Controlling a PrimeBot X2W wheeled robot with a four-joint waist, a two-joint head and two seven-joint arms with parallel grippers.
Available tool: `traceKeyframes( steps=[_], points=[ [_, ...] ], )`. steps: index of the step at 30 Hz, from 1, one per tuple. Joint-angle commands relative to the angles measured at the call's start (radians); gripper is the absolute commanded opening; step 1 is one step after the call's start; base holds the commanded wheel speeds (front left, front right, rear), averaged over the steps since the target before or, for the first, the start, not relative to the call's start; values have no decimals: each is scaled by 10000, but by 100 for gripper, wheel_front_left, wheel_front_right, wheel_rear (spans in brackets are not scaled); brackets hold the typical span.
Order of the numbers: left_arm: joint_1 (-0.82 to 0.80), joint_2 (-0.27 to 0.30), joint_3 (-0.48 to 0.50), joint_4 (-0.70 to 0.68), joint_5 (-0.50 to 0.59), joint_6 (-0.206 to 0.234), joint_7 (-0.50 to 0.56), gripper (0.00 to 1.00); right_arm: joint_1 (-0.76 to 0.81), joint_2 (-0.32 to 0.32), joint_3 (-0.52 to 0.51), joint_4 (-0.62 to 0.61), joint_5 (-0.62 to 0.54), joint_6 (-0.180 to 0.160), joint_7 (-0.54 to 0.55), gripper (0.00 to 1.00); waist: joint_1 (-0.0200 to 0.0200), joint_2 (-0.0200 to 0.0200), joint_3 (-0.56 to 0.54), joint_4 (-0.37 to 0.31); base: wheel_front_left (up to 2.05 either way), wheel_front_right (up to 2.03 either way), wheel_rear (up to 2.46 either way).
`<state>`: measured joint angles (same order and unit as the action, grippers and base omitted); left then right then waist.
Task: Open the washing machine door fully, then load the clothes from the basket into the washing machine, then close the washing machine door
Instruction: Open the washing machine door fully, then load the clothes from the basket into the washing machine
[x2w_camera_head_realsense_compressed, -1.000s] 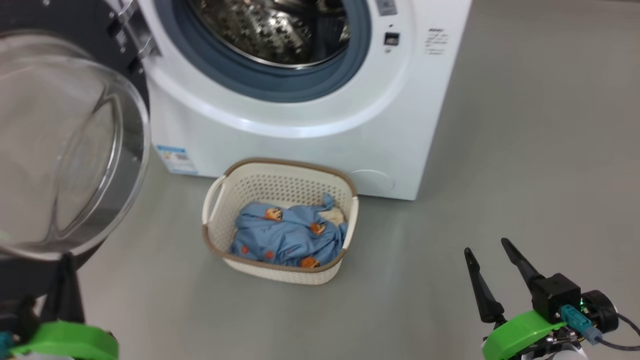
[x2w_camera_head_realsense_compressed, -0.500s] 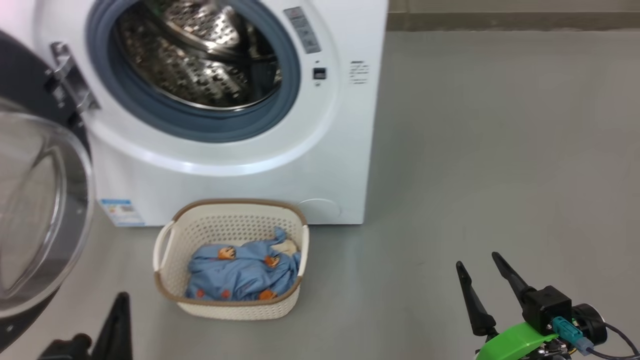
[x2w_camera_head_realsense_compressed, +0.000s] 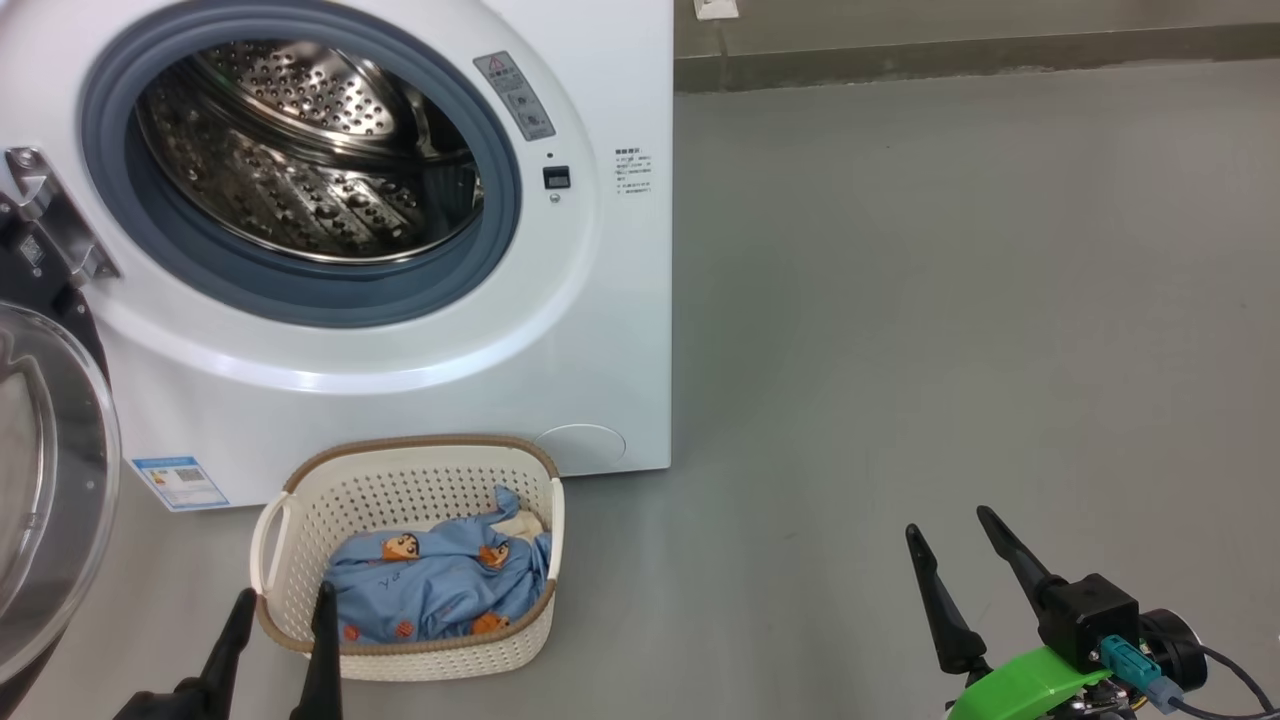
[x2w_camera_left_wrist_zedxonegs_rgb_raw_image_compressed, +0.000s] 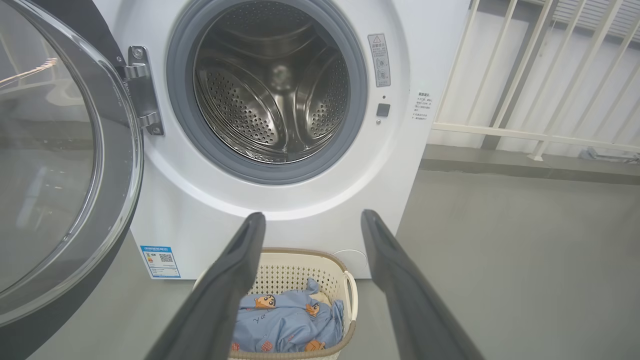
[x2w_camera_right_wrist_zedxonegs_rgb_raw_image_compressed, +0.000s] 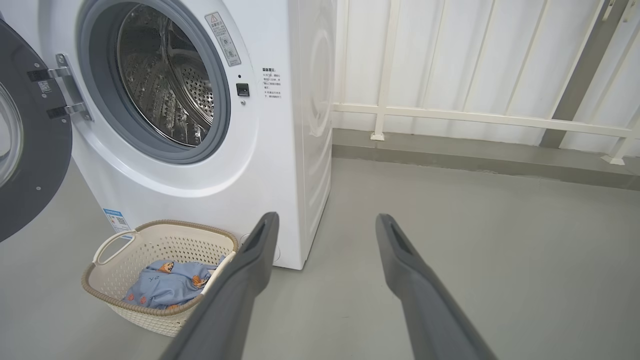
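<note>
Head view: the washing machine door (x2w_camera_head_realsense_compressed: 50, 480) hangs wide open left of the washing machine (x2w_camera_head_realsense_compressed: 400, 330). The basket (x2w_camera_head_realsense_compressed: 405, 470) holding the clothes (x2w_camera_head_realsense_compressed: 430, 590) sits just before the washing machine's front. The left gripper (x2w_camera_head_realsense_compressed: 285, 595) and the right gripper (x2w_camera_head_realsense_compressed: 948, 522) are both spread and empty.
Left wrist view: jaws apart, facing the washing machine.
Right wrist view: jaws apart, off the washing machine's right.

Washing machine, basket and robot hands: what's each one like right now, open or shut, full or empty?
washing machine door: wide open.
drum: empty.
basket: upright, not empty.
clothes: crumpled inside the basket.
left gripper: open, holding nothing.
right gripper: open, holding nothing.
</note>
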<state>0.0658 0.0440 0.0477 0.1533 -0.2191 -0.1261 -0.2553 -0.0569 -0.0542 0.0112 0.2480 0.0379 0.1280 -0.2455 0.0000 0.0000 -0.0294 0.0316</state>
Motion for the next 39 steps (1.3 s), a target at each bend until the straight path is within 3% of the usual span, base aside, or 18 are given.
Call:
traceKeyframes(
  steps=[1, 39],
  points=[
    [-181, 80, 291, -321, -134, 97, -65, 100, -118, 27, 242, -208, 74, 27, -117, 100, 0, 0, 3, -16, 0, 0, 0],
    [-249, 63, 69, -284, -325, 338, -65, 100, -217, 39, 356, -4, 251, 27, -153, 100, 0, 0, -77, 50, 0, 0, 0]
  ],
)
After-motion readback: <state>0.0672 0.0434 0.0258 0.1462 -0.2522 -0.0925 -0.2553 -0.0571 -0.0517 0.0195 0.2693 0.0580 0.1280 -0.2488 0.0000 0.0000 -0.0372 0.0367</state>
